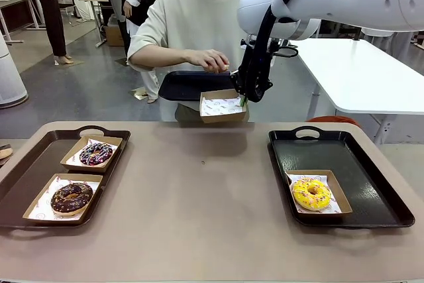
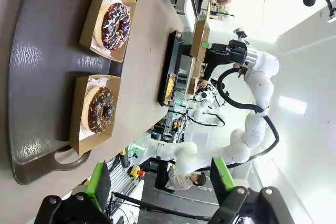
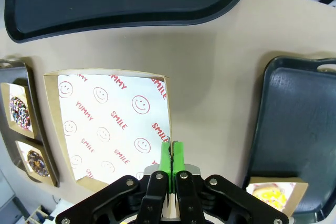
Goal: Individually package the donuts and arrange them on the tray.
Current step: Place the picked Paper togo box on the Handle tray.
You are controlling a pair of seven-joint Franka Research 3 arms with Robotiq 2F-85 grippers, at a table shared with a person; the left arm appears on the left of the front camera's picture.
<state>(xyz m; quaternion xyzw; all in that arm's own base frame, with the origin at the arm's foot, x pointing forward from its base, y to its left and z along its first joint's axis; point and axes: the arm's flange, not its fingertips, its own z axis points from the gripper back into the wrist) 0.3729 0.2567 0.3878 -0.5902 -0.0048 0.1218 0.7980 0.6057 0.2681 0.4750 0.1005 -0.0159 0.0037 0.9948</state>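
You have 3 donuts in sight, each in its own shallow brown cardboard box lined with printed paper. The yellow ring donut with sprinkles (image 1: 311, 193) sits in a box at the near-left corner of the black plastic tray on the table's right side (image 1: 371, 164). The dark ring donut with multicoloured sprinkles (image 1: 96, 154) is boxed at the far-right part of the dark brown tray on the table's left side (image 1: 26, 170), and the chocolate-brown ring donut with sprinkles (image 1: 71, 197) is boxed just nearer you on that same tray, close to its near edge.

Your right gripper (image 3: 171, 148) is closed tight, its green pads pinching the right-hand wall of an empty brown cardboard box with red "YUMMY SMILE" paper lining (image 3: 107, 124). In the front view that box hangs above the table's far edge, near the middle, tilted slightly. Just behind it the person holds a third black tray (image 1: 189, 84) out over the far edge, with 1 hand (image 1: 211, 61) raised above the tray.

Your left gripper (image 2: 157, 179) is spread wide with nothing between its green pads, above the near-left part of the table, looking along the brown tray and its 2 boxed donuts.
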